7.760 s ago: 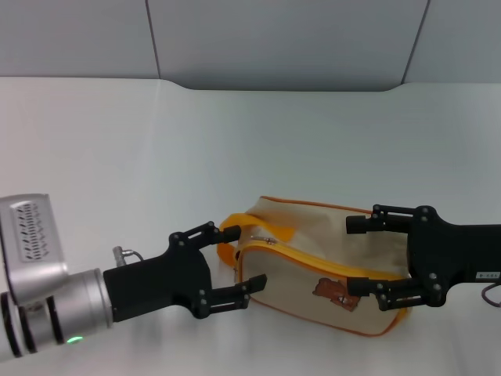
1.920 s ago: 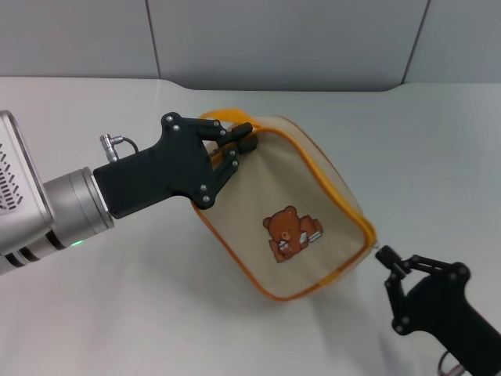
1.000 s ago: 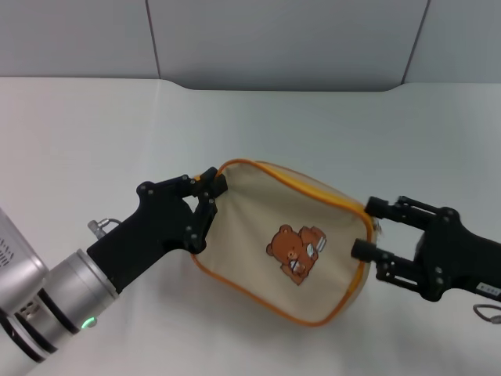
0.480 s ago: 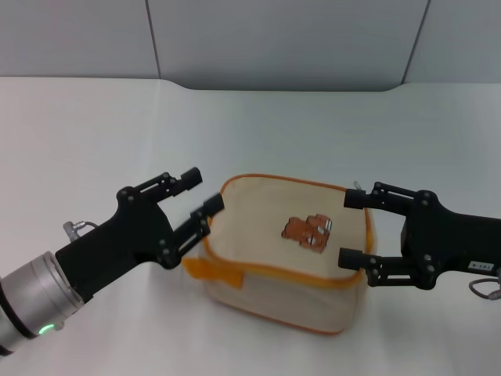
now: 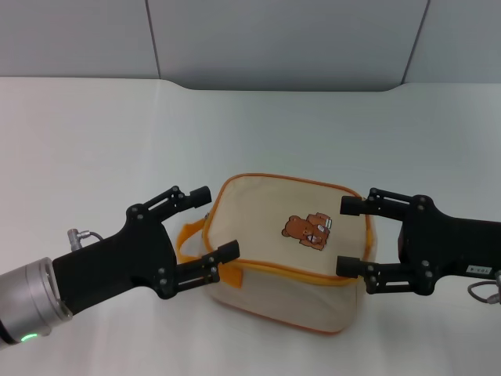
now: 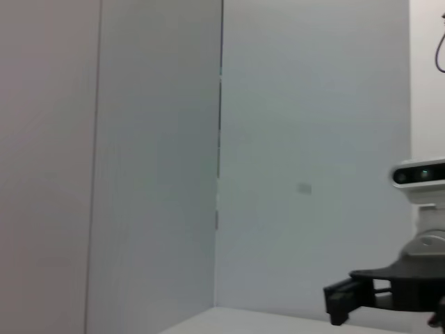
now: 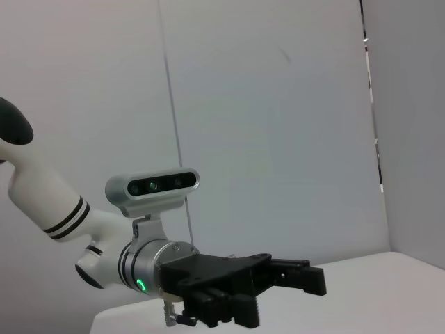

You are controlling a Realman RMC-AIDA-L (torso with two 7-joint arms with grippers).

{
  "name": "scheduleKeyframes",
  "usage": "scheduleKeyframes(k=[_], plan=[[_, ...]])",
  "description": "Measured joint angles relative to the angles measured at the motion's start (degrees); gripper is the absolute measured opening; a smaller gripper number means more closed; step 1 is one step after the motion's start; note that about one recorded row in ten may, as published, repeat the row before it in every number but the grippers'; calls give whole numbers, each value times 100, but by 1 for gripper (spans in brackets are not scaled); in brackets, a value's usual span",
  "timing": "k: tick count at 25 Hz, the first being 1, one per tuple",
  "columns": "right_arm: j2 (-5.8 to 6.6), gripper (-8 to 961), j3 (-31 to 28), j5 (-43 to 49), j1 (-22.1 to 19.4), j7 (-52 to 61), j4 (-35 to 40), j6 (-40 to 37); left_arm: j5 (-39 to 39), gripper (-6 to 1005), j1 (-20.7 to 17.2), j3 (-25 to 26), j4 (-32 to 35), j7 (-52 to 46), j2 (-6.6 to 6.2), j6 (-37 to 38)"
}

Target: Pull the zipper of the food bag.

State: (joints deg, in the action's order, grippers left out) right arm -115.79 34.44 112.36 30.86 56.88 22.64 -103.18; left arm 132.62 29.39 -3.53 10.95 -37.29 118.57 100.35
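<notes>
The beige food bag [image 5: 270, 205] lies on the white table with its brown bear print [image 5: 309, 229] facing up. The yellow-orange zipper [image 5: 301, 273] runs along its near upper edge; its silver pull tab does not show. The strap handle [image 5: 189, 234] hangs at the bag's left end. My left gripper [image 5: 213, 222] is open, its fingers either side of the handle end. My right gripper [image 5: 348, 236] is open, its fingers either side of the bag's right end. The left wrist view shows only the right gripper [image 6: 348, 299] farther off, and the right wrist view only the left gripper [image 7: 278, 278].
The white table [image 5: 117, 133] stretches back to a grey panelled wall [image 5: 274, 39]. A thin cable [image 5: 485, 294] loops by the right arm at the right edge.
The left gripper carried the bag up, set it down bear side up, let go of the strap and opened. The right gripper came in around the bag's right end.
</notes>
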Motion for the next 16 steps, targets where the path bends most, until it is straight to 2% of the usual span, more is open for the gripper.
scheduleKeyframes(k=[8, 16], plan=[[-34, 853, 1, 0, -19, -14, 21, 27, 2, 834, -28, -108, 66, -19, 4, 86], [-59, 853, 1, -26, -40, -38, 22, 43, -2, 825, -70, -113, 71, 23, 12, 137]])
